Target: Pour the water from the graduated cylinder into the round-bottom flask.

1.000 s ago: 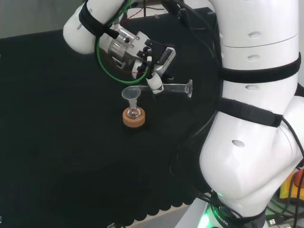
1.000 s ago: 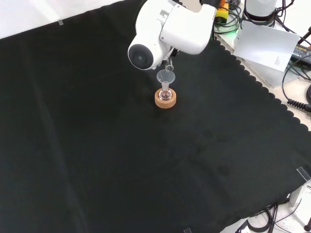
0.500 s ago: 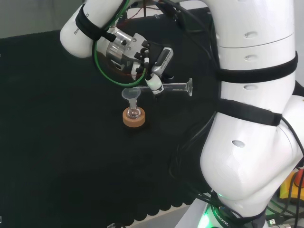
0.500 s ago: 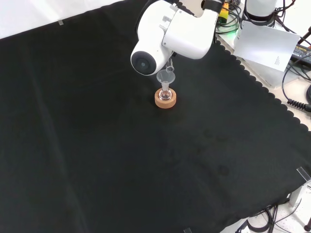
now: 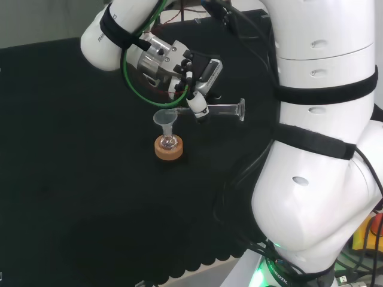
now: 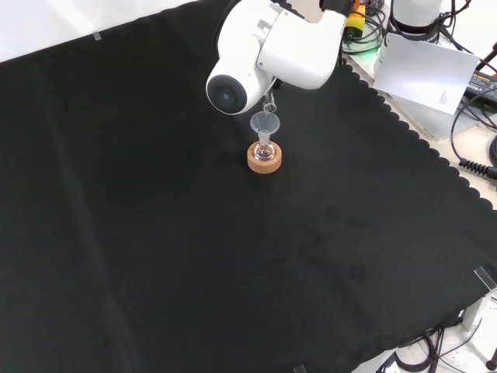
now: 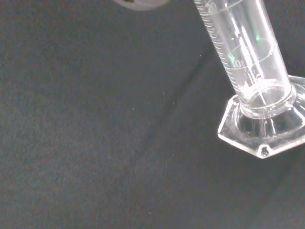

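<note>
At upper centre of the head view, the hand (image 5: 190,76) has its fingers (image 5: 196,106) curled around the graduated cylinder (image 5: 218,110), tipped almost level so its mouth meets the funnel (image 5: 166,120); below sits the round-bottom flask (image 5: 169,142), steadied by a cork ring (image 5: 168,149) on the black-clothed surface (image 5: 72,179), apparently mid-pour
</note>
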### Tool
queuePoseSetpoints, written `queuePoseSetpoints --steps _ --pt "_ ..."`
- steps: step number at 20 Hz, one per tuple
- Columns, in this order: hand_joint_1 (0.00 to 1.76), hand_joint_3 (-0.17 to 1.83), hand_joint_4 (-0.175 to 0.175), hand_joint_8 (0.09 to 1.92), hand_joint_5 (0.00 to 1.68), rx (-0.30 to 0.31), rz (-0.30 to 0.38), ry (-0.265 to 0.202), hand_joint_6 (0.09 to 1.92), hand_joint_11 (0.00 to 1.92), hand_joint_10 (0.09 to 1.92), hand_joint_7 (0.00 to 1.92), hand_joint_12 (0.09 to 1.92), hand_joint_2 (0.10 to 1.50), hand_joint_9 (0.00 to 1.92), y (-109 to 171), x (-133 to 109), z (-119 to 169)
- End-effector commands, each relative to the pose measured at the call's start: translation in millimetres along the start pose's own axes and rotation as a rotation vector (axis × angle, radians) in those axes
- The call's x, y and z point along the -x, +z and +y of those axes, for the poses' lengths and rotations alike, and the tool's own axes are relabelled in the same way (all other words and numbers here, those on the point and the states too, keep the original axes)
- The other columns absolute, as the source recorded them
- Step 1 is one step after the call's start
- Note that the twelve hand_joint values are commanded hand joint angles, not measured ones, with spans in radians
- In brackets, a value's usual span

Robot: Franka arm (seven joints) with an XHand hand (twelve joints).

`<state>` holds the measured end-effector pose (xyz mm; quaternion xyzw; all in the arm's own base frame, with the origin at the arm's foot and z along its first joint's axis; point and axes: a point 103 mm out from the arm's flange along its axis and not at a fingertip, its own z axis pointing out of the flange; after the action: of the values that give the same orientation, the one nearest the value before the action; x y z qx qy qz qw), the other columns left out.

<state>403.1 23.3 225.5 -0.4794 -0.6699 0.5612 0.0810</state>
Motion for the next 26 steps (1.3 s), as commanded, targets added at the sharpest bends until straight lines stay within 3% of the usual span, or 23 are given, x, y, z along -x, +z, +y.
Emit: queuePoseSetpoints --steps 1,10,16,21,24,26 --pt "1.25 0.0 -0.175 1.05 0.93 0.074 0.084 -0.049 1.05 1.29 0.09 0.97 0.76 1.13 1.46 3 2 -1" --pt "1.25 0.0 -0.175 1.05 0.93 0.172 0.157 -0.074 1.05 1.31 0.09 0.97 0.77 1.13 1.47 15 16 -1" --pt "1.25 0.0 -0.175 1.05 0.93 0.286 0.245 -0.083 1.05 1.32 0.09 0.97 0.77 1.13 1.48 18 29 2" --pt "1.25 0.0 -0.175 1.05 0.93 0.394 0.358 -0.108 1.05 1.32 0.09 0.97 0.76 1.13 1.48 20 40 10" --pt "1.25 0.0 -0.175 1.04 0.93 0.46 0.456 -0.145 1.05 1.32 0.09 0.97 0.76 1.13 1.48 23 51 15" --pt "1.25 0.0 -0.175 1.04 0.93 0.472 0.482 -0.16 1.05 1.32 0.09 0.98 0.76 1.13 1.48 25 59 18"
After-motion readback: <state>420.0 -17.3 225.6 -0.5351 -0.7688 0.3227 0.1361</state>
